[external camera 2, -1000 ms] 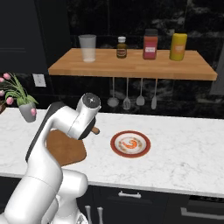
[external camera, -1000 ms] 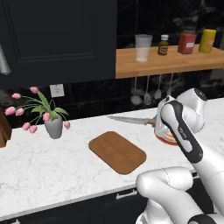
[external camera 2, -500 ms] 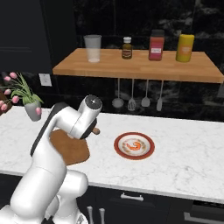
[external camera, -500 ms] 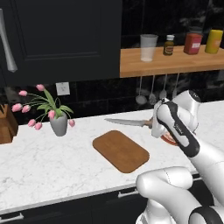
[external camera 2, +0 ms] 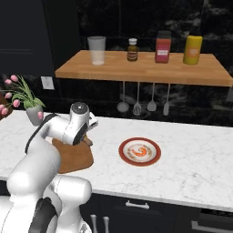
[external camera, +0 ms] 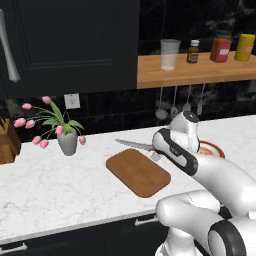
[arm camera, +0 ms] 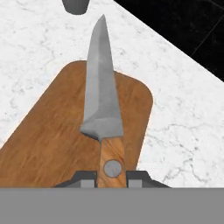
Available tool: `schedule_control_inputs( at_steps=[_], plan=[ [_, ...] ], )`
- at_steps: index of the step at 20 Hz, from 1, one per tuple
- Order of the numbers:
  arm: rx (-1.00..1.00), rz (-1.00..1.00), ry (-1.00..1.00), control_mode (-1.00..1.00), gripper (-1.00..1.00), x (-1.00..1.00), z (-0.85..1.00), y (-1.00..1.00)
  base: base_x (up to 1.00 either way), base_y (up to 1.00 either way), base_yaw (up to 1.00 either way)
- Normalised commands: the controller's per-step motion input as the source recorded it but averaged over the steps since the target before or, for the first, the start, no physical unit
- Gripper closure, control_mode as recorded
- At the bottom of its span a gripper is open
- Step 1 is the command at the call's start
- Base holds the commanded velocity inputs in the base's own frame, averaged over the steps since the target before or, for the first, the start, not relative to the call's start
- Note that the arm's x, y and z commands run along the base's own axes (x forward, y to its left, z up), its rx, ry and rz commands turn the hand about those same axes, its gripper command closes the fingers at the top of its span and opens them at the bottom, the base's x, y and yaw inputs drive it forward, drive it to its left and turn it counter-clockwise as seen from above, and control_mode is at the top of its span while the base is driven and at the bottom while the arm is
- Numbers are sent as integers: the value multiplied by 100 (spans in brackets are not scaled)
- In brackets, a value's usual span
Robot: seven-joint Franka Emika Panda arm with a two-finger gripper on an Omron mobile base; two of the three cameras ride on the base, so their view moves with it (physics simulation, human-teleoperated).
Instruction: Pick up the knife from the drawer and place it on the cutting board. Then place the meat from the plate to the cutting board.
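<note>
The knife [arm camera: 104, 94] is held by its brown handle between the fingers [arm camera: 111, 178], which are closed tight against both sides of the handle. The blade is carried above the cutting board [arm camera: 65, 140], and its tip is pointed beyond the board's far edge toward the grey vase [arm camera: 76, 5] of pink tulips. In the left base view the knife [external camera: 134, 145] is seen level, just off the board's [external camera: 138, 171] back edge, with its tip directed toward the flower vase [external camera: 66, 142]; whether the blade is touching the board cannot be told. The board is laid flat on the white marble counter [external camera: 45, 190], between the vase and the plate [external camera 2: 139, 151]. The meat [external camera 2: 141, 150] is seen lying in the middle of the red-rimmed plate, which is set on the counter [external camera 2: 191, 168] near the board [external camera 2: 73, 157] and apart from it. A wooden shelf [external camera 2: 145, 69] is fixed on the dark wall above, and a clear glass [external camera 2: 96, 50], a small brown bottle [external camera 2: 132, 49], a red jar [external camera 2: 163, 47] and a yellow jar [external camera 2: 193, 49] are stood on it. Steel utensils [external camera 2: 137, 101] are hung beneath the shelf.
</note>
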Motion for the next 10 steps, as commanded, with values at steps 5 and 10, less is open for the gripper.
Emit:
schedule_control_inputs(
  at_steps=[5, 10],
  plan=[
    [2, -25, 8, -100, 100, 5, -44, 1, 0, 0, 0],
    [0, -4, 0, -100, 100, 0, -53, 7, 0, 0, 0]
  ],
)
